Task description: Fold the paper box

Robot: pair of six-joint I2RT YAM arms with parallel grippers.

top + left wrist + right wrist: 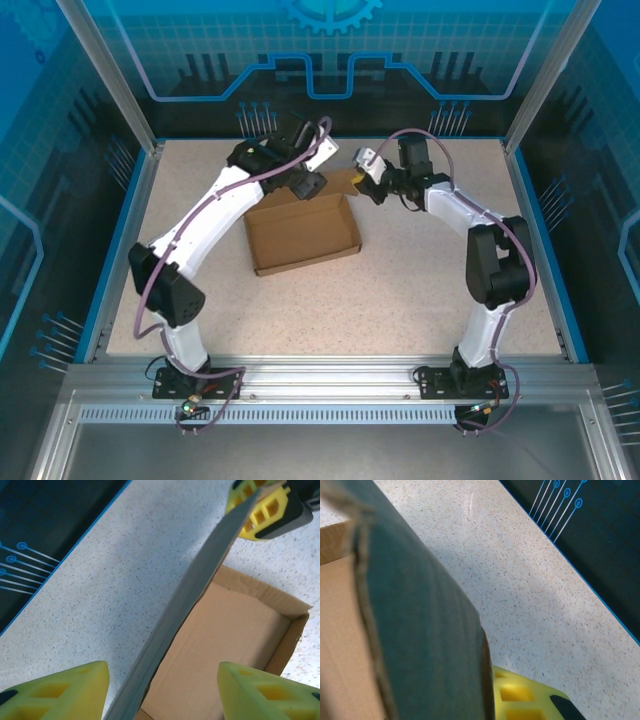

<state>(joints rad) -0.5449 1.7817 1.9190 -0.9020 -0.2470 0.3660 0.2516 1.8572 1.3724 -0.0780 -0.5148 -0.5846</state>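
The left gripper (162, 695) stood open, its yellow fingertips (70, 692) wide apart and astride the raised flap of the paper box (220, 645), clamping nothing. The flap ran edge-on away from this gripper. The box's shallow brown tray lay open just to the flap's right and ahead. At the flap's far end the right gripper (254, 500) was closed on the cardboard, with a yellow pad on each face. In the right wrist view the pinched flap rose dark and close beside one yellow finger. Beyond both grippers lay the speckled table (125, 570), then the dark, blue-edged wall panel (30, 555).
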